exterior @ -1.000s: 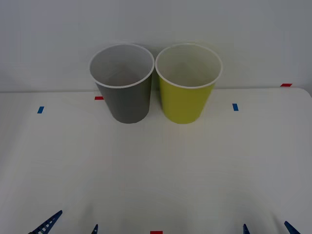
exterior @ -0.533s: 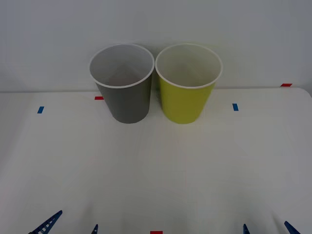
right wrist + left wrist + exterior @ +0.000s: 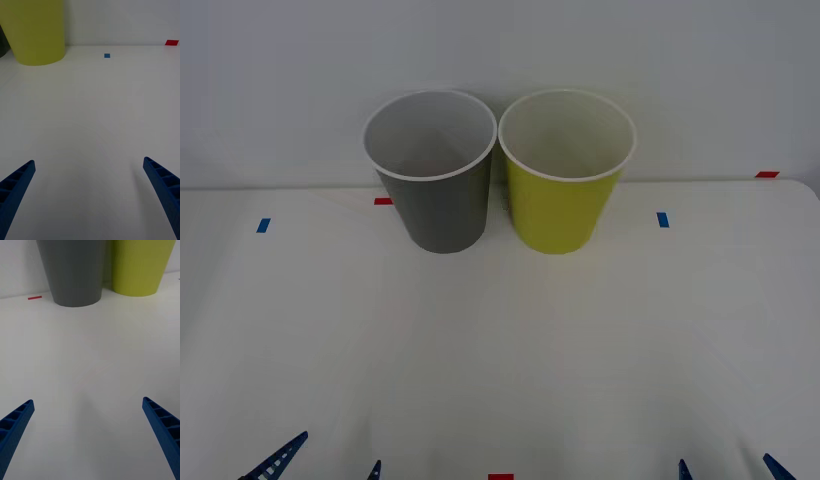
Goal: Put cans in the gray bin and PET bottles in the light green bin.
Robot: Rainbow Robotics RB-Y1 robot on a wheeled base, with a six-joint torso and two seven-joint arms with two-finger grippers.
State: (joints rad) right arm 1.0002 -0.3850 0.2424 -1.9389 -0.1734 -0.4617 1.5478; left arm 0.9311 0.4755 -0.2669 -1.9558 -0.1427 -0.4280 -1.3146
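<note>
Two tapered bins, dark gray (image 3: 432,175) left and yellow-green (image 3: 564,175) right, stand touching at the white table's (image 3: 500,350) far edge, presumably for easy sorting, while left end effector (image 3: 88,438) and right end effector (image 3: 89,198) wait spread and empty at the near edge.

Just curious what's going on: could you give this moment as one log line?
left gripper: open, low near edge | right gripper: open, low near edge | gray bin, light green bin: upright, side by side

My fingers (image 3: 15,423) look ribbed blue plastic; the gray bin (image 3: 438,205) and light green bin (image 3: 560,205) matt; the desk (image 3: 500,350) smooth white.
</note>
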